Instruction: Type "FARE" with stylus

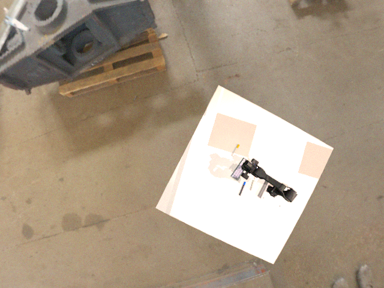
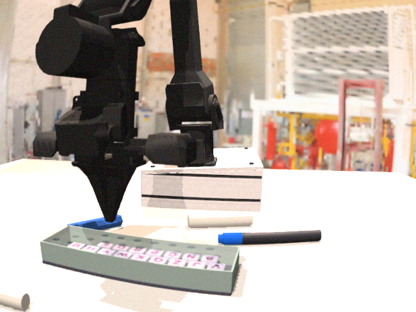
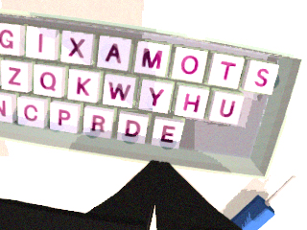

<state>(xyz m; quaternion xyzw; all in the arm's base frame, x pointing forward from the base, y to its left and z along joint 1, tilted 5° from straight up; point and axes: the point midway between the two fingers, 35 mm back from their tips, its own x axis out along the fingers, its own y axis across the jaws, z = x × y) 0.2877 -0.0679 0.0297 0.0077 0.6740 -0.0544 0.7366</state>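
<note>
The keyboard [image 1: 238,171] [image 2: 134,270] [image 3: 225,163] is a greenish walled tray of white keys with magenta letters. The E key [image 3: 167,134] is just beyond my fingertips in the wrist view; A [image 3: 113,54] and R [image 3: 98,125] also show there, and F is out of that view. My gripper [image 2: 110,220] [image 3: 159,163] is shut and empty, pointing down at the keyboard's rear side, near its left end in the exterior view. A blue stylus with a thin tip [image 2: 93,223] [image 3: 254,214] lies on the desk behind the keyboard, partly covered by my fingers; the arm hides it in the top view.
A black pen with a blue end [image 1: 242,188] [image 2: 281,236] and a pale pen [image 1: 251,185] [image 2: 220,221] lie beside the keyboard. A yellow-ended pen [image 1: 235,150] lies at its other end. A striped box [image 2: 201,188] stands behind, near the arm's base.
</note>
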